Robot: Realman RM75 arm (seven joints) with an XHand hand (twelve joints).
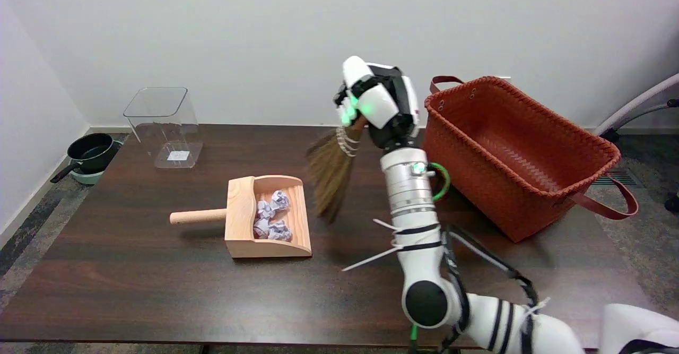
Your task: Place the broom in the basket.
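A dark wooden table (132, 285) stands against a plain white wall (265, 35), over mottled grey floor (32, 221).

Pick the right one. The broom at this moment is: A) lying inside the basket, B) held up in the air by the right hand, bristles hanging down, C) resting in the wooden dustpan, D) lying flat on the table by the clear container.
B: the right hand grips the broom by its handle above the table, bristles hanging down, left of the basket, which holds nothing visible.
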